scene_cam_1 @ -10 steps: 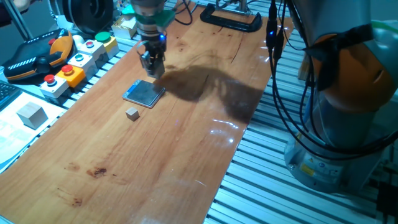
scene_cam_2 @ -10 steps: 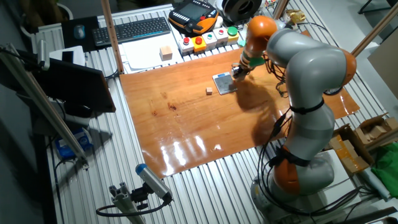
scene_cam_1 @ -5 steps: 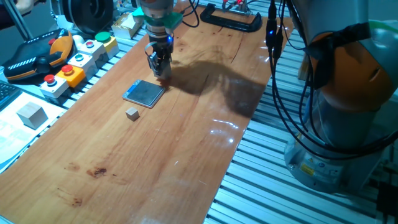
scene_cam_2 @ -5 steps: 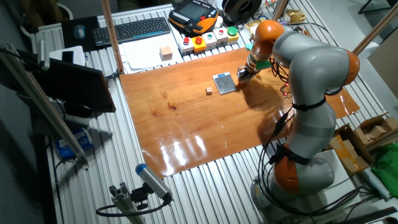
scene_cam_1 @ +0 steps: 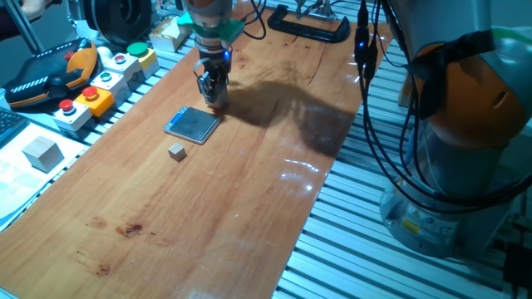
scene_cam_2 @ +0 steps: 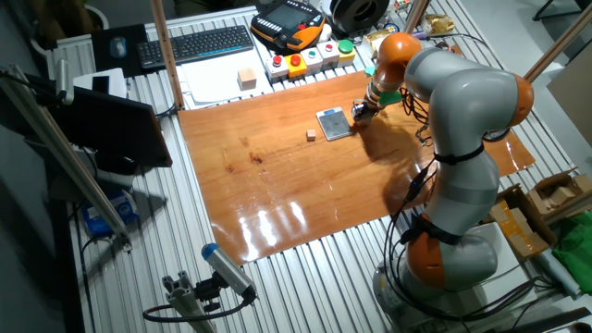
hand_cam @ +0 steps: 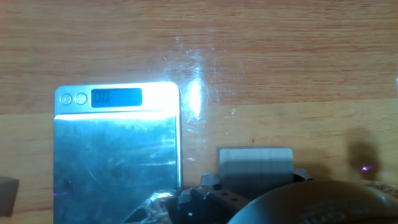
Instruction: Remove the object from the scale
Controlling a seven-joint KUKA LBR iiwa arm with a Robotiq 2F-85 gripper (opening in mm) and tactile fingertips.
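Observation:
The scale [scene_cam_1: 193, 124] is a thin flat pad with a dark top and a light blue rim, lying on the wooden table; nothing is on it. It also shows in the other fixed view [scene_cam_2: 334, 123] and in the hand view [hand_cam: 115, 155], where its display reads zeros. A small grey-tan cube [scene_cam_1: 176, 150] sits on the table just off the scale's near corner, and shows again in the other fixed view [scene_cam_2: 312, 135]. My gripper [scene_cam_1: 214, 95] is low over the table just past the scale's far corner, not touching it. Its fingers look partly open with a grey block between them [hand_cam: 255, 165].
Button boxes [scene_cam_1: 100, 79] with red, green and orange buttons line the table's left edge, next to a teach pendant [scene_cam_1: 50, 75]. A larger grey cube [scene_cam_1: 41, 154] rests on paper at the left. A black clamp [scene_cam_1: 309, 26] lies at the far end.
A second ago my gripper hung just past the scale's far corner; it has come down a little, with a small shift sideways. Nothing has moved in the last half second.

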